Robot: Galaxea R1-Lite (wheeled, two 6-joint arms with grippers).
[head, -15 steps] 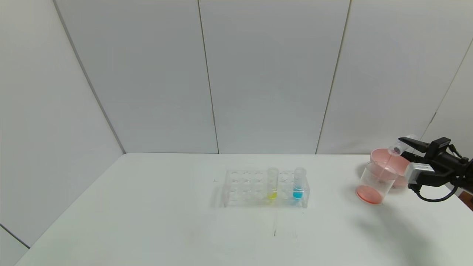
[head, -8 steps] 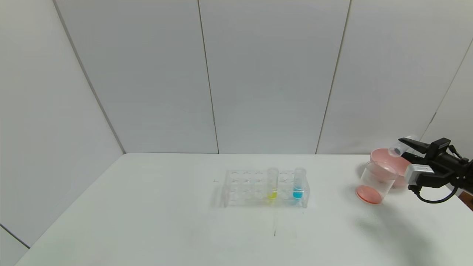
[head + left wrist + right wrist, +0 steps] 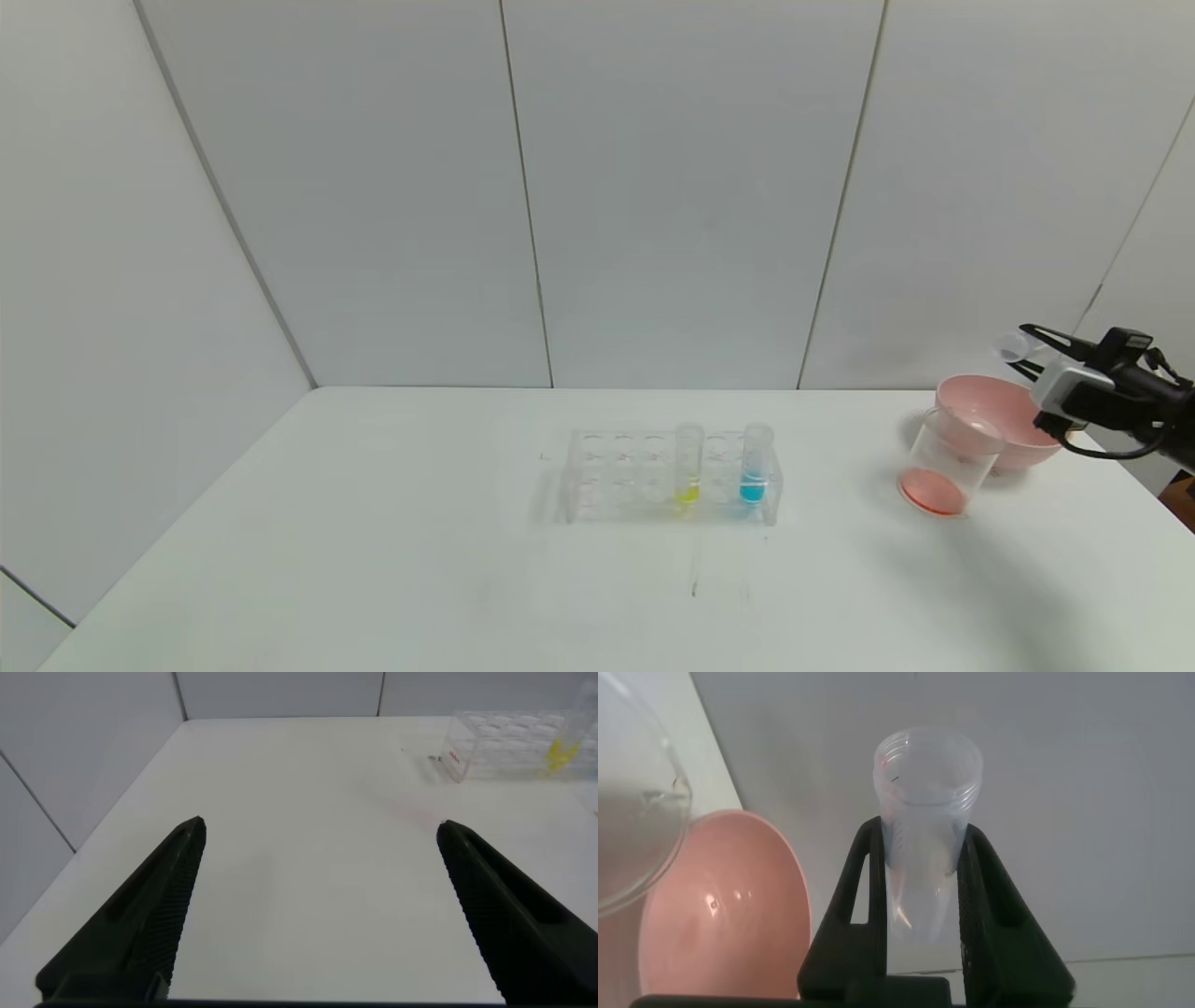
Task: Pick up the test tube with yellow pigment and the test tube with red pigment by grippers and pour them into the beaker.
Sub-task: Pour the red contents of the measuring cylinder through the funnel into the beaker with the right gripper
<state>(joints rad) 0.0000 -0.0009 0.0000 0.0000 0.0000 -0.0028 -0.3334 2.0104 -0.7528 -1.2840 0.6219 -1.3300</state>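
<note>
Head view: right gripper (image 3: 1027, 343) at far right of table (image 3: 373, 560), raised above the pink bowl (image 3: 990, 420); fingers pinched on the test tube with red pigment (image 3: 1011, 348), held roughly level, mouth toward the robot's left. Looks drained, clear throughout. Beaker (image 3: 952, 462) upright on table, just in front of pink bowl toward the robot's left, thin orange-red layer at its bottom. Cannot tell whether beaker touches bowl.

Clear tube rack (image 3: 667, 476) near table centre, well apart from beaker. Test tube with yellow pigment (image 3: 689, 464) upright in rack, yellow liquid at bottom. Blue-liquid tube (image 3: 755, 464) upright in rack, nearer the beaker.

Right wrist view: right gripper (image 3: 920, 873) clamped on both sides of the clear tube (image 3: 924, 831), threaded open mouth tilted toward camera; no liquid seen inside. Pink bowl (image 3: 729, 915) beside and below the fingers, beaker rim (image 3: 645, 812) at frame edge.

Left wrist view: left gripper (image 3: 318, 905) idle above bare table, fingers spread wide, gripping nothing. Rack (image 3: 514, 745) far off at frame corner with a streak of yellow (image 3: 559, 751) in it.
</note>
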